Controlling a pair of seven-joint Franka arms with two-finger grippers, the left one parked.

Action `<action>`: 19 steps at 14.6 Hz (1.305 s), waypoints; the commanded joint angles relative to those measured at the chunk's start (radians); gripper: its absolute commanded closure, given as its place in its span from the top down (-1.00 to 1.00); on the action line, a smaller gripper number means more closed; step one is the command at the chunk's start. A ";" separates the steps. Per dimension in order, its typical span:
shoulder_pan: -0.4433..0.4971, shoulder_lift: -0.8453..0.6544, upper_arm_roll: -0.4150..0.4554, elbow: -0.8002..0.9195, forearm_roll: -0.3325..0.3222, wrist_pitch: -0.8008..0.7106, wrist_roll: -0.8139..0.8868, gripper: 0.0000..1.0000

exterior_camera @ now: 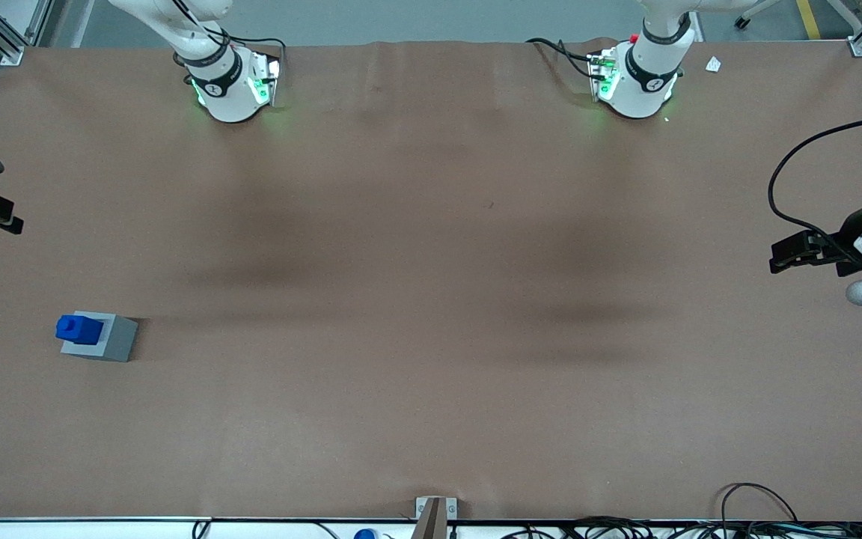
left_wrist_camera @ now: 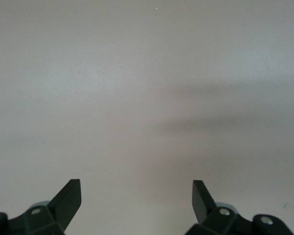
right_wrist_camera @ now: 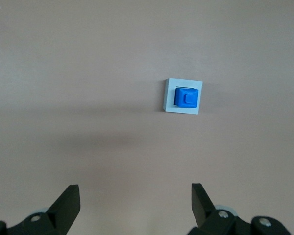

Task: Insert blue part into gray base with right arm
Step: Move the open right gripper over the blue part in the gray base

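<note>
Blue part [right_wrist_camera: 186, 97] seated upright in gray base [right_wrist_camera: 182, 96]; tool [right_wrist_camera: 135, 201] spread, high above.

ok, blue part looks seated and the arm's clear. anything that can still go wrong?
Two minor ones. The blue part stands proud of the gray base socket, so full seating is unconfirmed. The gripper is open, high above the table and empty, so the base sits free and a low return pass could knock it.

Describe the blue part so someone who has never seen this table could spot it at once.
On the brown table, look toward the working arm's end for the only gray base, a light gray cube. The blue part sits in its top, a small bright blue block sticking up. The right gripper is open, high above it and apart; nothing else there is blue.
</note>
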 commanded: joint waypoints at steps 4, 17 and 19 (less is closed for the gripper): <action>-0.032 0.042 0.010 -0.098 -0.008 0.136 -0.012 1.00; -0.092 0.295 0.010 -0.159 -0.048 0.441 -0.009 1.00; -0.092 0.321 0.010 -0.159 -0.049 0.457 -0.009 1.00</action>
